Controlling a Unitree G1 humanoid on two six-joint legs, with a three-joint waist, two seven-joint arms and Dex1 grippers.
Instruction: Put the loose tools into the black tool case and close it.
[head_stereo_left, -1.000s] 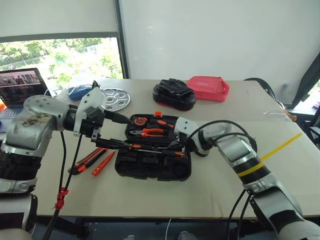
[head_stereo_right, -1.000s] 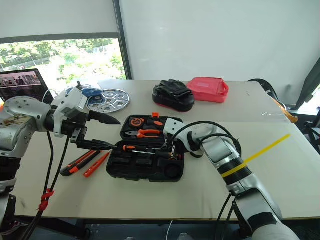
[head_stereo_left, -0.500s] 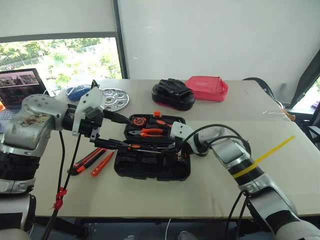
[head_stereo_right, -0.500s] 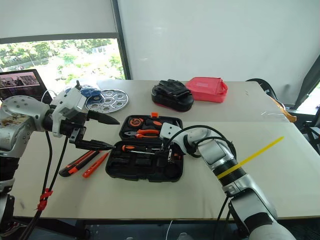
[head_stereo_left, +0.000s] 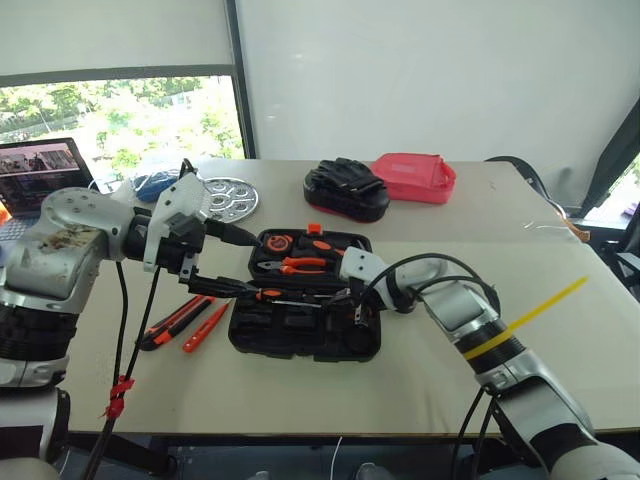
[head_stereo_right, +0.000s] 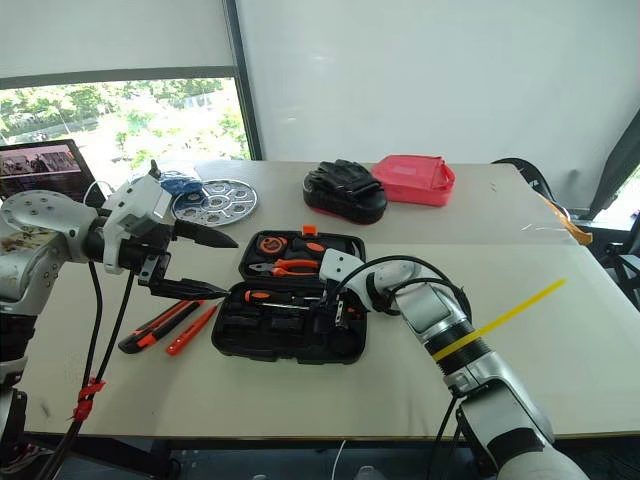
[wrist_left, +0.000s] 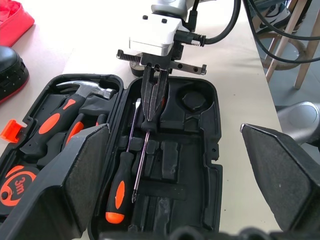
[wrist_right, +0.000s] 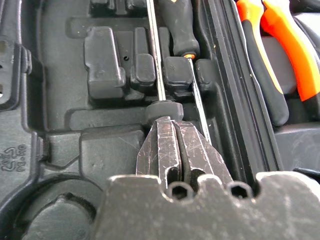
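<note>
The black tool case (head_stereo_left: 290, 342) lies open mid-table. Its far half holds a hammer, pliers and a tape measure. An orange-and-black screwdriver (wrist_left: 117, 195) lies in the near half, and beside it runs a thin metal shaft (wrist_left: 141, 165). My right gripper (head_stereo_left: 352, 305) reaches into that near half, shut, with its tips (wrist_right: 175, 140) against the black end of the thin shaft. Just above the case's left edge, my left gripper (head_stereo_left: 243, 265) hangs open and holds nothing. The utility knife (head_stereo_left: 172, 320) and the slim orange tool (head_stereo_left: 206, 327) rest on the table left of the case.
A round perforated steel plate (head_stereo_left: 228, 192), a black glove heap (head_stereo_left: 347, 188) and a red pouch (head_stereo_left: 415, 176) sit along the far side. A laptop (head_stereo_left: 40, 170) stands at far left. A yellow strip (head_stereo_left: 530, 312) sticks out from the band on my right arm. Cables dangle from my left arm.
</note>
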